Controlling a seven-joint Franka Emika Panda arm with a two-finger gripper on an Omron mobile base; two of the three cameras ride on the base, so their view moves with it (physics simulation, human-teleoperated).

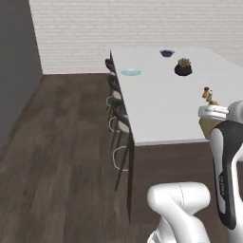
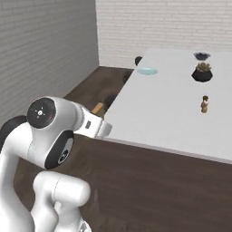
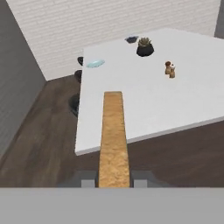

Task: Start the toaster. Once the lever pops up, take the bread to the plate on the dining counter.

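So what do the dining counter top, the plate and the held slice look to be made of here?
Dining counter: smooth matte white top, stone or laminate, no grain showing; dark wood-like sides.
Plate: pale blue-green, evenly coloured, probably glazed ceramic.
Bread: grainy golden-tan toast, seen edge-on, clamped in the gripper.

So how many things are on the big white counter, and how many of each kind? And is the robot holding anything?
On the dining counter:
plate: 1
bowl: 1
potted plant: 1
small brown shakers: 2
Held edge-on in the gripper:
bread: 1
Total: 6 things, 5 on the counter and 1 held.
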